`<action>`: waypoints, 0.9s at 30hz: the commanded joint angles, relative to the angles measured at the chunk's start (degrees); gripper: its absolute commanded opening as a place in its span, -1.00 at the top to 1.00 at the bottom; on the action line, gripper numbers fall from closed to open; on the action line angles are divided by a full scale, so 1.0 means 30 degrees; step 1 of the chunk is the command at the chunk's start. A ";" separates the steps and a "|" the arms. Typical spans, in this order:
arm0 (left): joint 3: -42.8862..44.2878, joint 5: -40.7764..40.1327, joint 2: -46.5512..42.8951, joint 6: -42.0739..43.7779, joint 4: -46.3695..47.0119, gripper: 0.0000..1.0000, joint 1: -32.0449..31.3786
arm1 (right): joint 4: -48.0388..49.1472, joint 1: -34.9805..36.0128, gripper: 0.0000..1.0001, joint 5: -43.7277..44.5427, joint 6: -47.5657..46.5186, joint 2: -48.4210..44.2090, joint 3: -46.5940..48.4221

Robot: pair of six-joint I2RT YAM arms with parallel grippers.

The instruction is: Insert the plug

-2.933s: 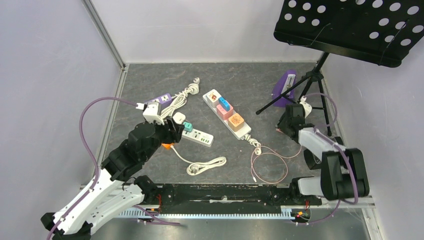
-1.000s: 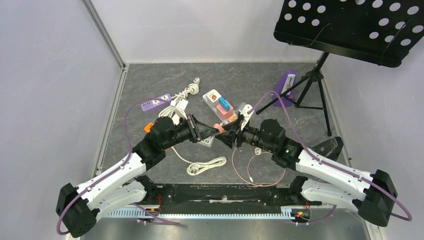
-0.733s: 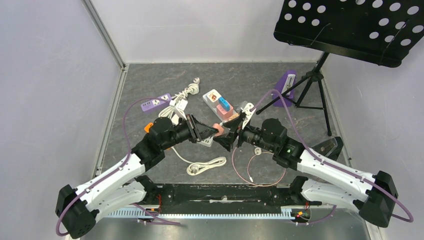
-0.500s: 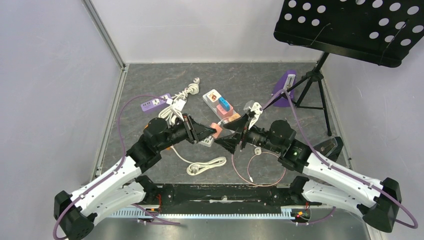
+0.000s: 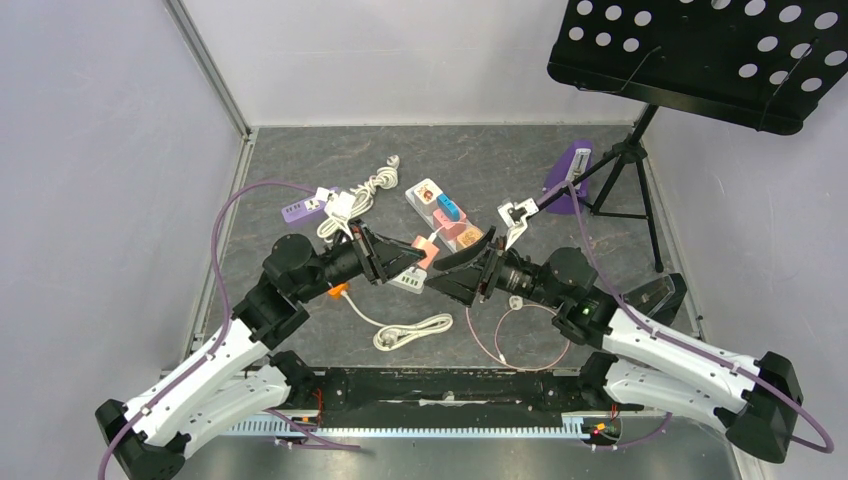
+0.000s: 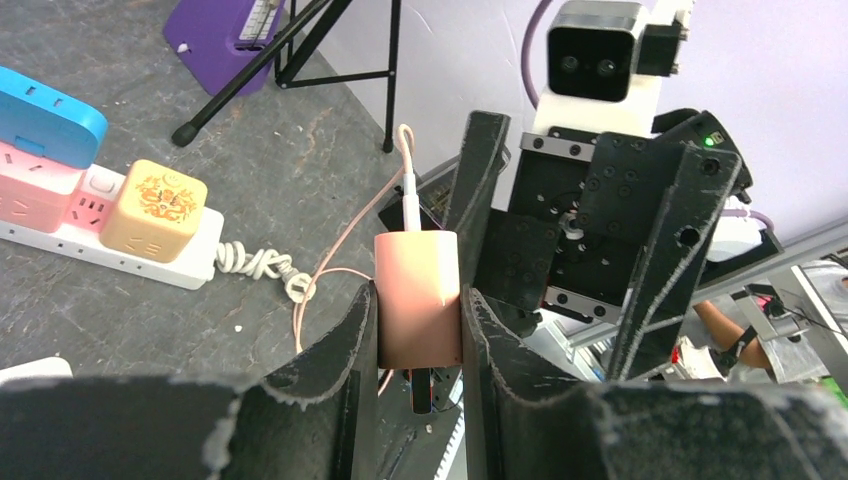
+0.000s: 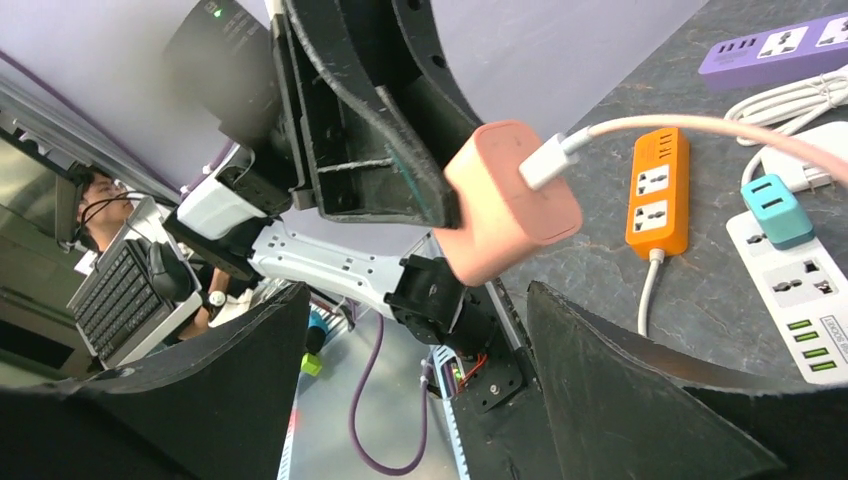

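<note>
Using the long strip mid-tabletop as the landmark, the one loaded with coloured adapters. Just off its near-left side, the left gripper is clamped on the pink plug. The right gripper sits right beside the plug, facing the left one, jaws spread wide with nothing between them.

Left of the strip there's a short white strip, an orange one peeking out from under the left arm, a purple strip and a bundled white cord. A coiled cord and a pink cable loop lie nearer than the strip. Off to its right are a purple box and a music stand.
</note>
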 commanded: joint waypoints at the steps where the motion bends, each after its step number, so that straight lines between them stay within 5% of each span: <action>1: 0.1007 0.1125 -0.0243 0.0073 -0.0011 0.96 0.0010 | 0.1662 0.0098 -0.62 0.0935 0.0170 0.0468 0.0504; 11: 0.1742 0.3377 -0.0662 -0.0222 -0.0484 0.96 0.0005 | 0.5773 0.0105 -0.50 0.0577 0.0595 0.1144 0.0301; 19: 0.1884 0.4061 -0.0509 -0.0013 -0.0680 0.96 0.0010 | 0.6605 0.0127 0.07 -0.0371 0.0331 0.0895 -0.0055; 27: 0.2083 0.5296 -0.0209 -0.0023 -0.0662 0.96 -0.0003 | 0.7393 0.0120 0.36 -0.0790 0.0280 0.0861 -0.0290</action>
